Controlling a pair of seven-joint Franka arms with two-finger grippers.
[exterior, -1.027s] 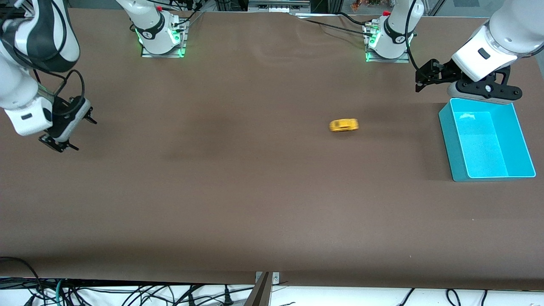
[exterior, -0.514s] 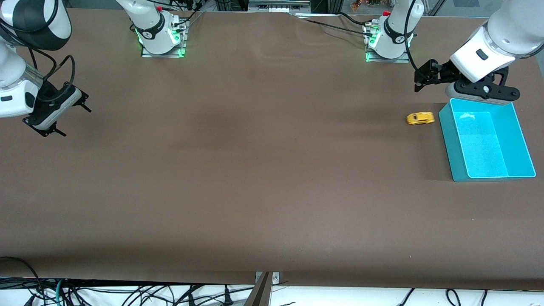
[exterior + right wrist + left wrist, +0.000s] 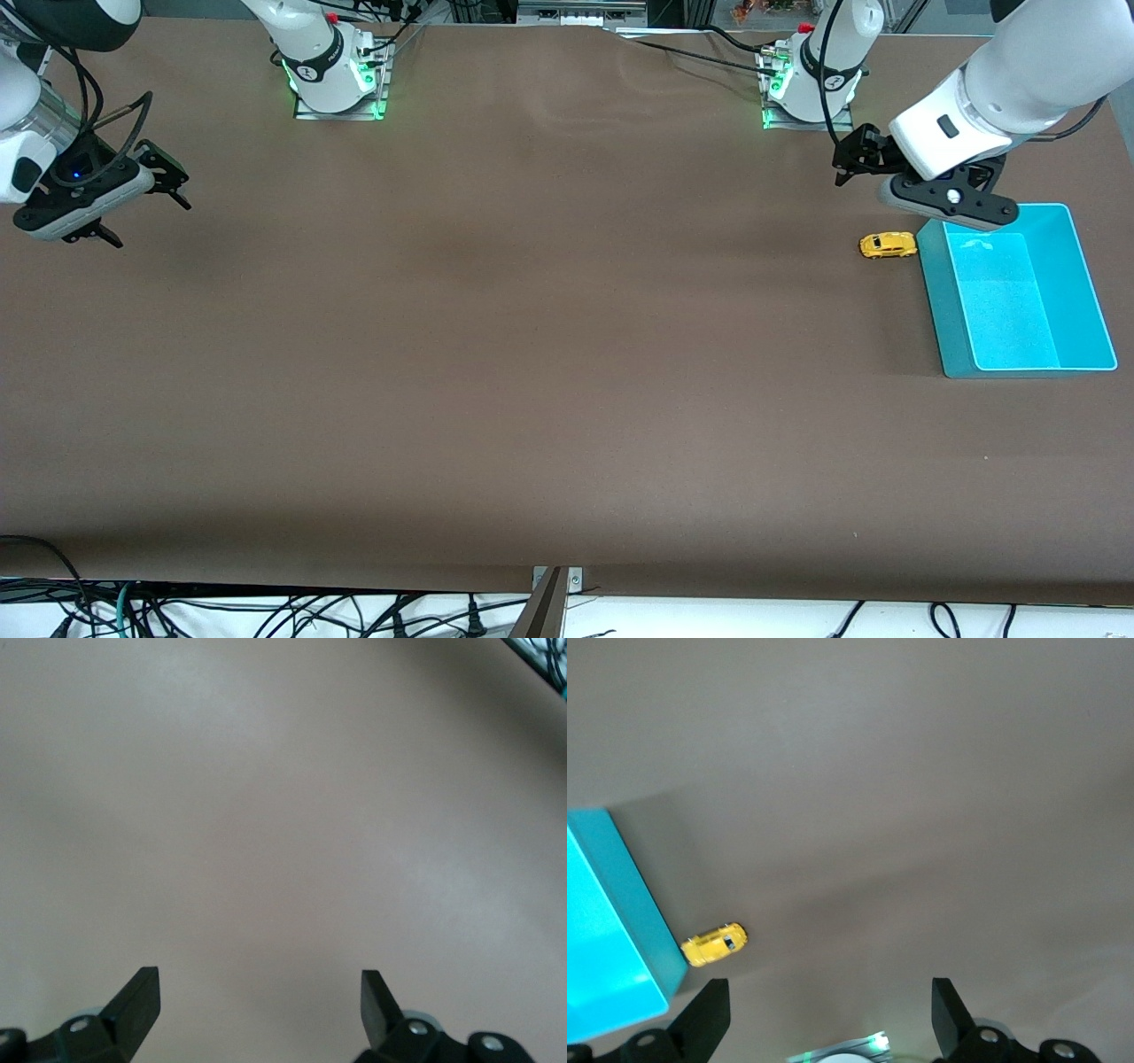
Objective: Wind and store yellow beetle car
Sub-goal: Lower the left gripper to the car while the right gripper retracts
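Note:
The yellow beetle car [image 3: 888, 245] stands on the table against the teal bin's [image 3: 937, 310] outer wall, near the corner farther from the front camera. It also shows in the left wrist view [image 3: 715, 943] beside the bin's corner [image 3: 629, 904]. My left gripper [image 3: 948, 206] hovers open and empty high over the table near the car and that corner; its fingertips [image 3: 824, 1023] are wide apart. My right gripper [image 3: 153, 226] is open and empty over bare table at the right arm's end [image 3: 257, 1005].
The teal bin holds nothing that I can see. The two arm bases [image 3: 337, 75] [image 3: 806, 84] with green lights stand along the table's edge farthest from the front camera. Cables hang below the nearest edge.
The car rolled across the table toward the left arm's end and stopped beside the bin. My left gripper shifted toward the car. My right gripper drew back toward its own end.

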